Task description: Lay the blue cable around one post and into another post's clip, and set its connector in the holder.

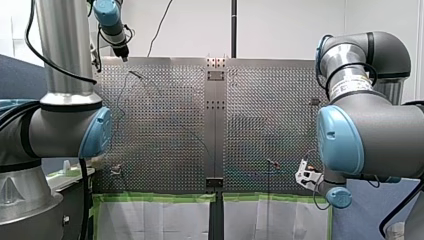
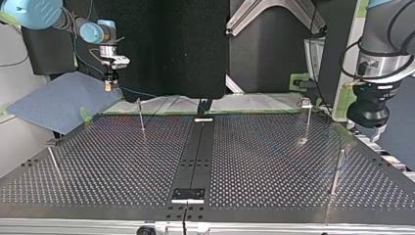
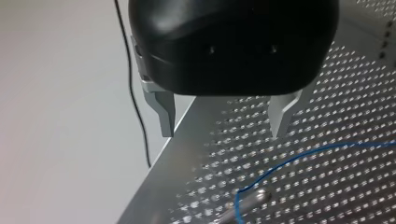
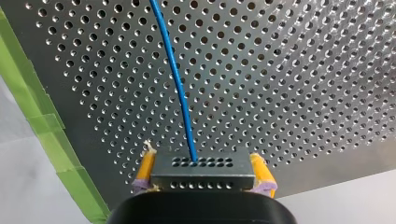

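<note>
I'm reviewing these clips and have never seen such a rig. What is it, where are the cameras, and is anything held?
Two robot arms work over a perforated metal table. One camera looks from behind them, one faces them across the table, one sits on each wrist. Thin metal posts stand on the table. My right gripper is shut on a grey perforated connector block trailing a thin blue cable. My left gripper, black with metal fingers, is open and empty.
</note>
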